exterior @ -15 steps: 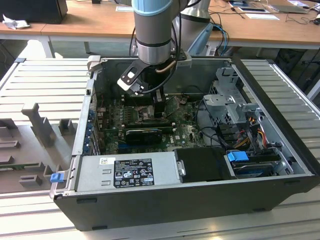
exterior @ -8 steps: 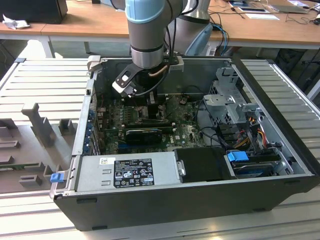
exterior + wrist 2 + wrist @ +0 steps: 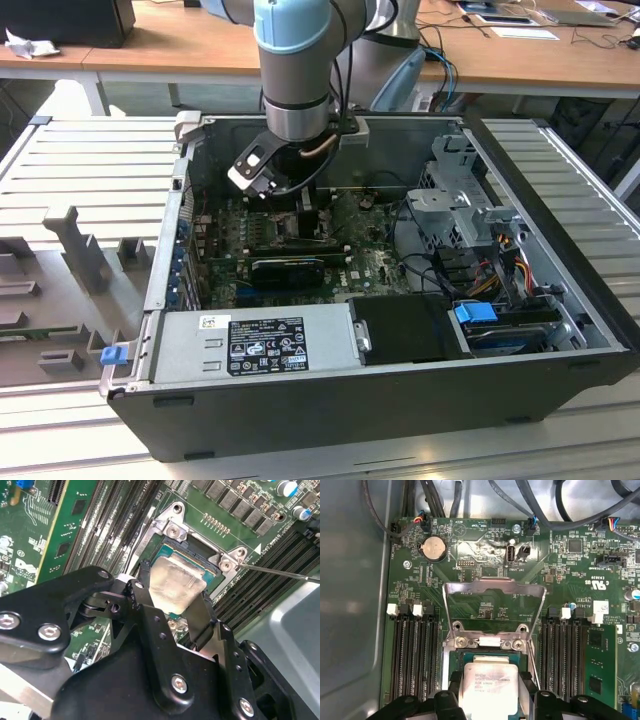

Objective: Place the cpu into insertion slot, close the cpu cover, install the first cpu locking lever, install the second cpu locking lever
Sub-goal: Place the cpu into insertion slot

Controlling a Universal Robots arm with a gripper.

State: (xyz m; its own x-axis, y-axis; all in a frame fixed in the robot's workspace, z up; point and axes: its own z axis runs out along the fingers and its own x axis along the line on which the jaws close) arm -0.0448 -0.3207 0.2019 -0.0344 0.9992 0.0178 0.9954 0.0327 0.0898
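While the arm (image 3: 295, 60) is reaching down into the computer case (image 3: 300, 415), the gripper (image 3: 172, 607) is clasping the cpu (image 3: 175, 585) by two opposite edges and holding it directly over the insertion slot (image 3: 172, 547). Seating cannot be confirmed. In the first wrist view, the cpu cover (image 3: 493, 586) is standing swung open.

A robotics lab or electronics workshop is indicated: an opened desktop computer case (image 3: 350, 400) is laid on a ribbed metal bench (image 3: 100, 170) beneath a robot arm (image 3: 292, 60), grey holding fixtures (image 3: 80, 250) are set beside it, and wooden desks (image 3: 170, 45) with papers (image 3: 524, 32) are seen behind.
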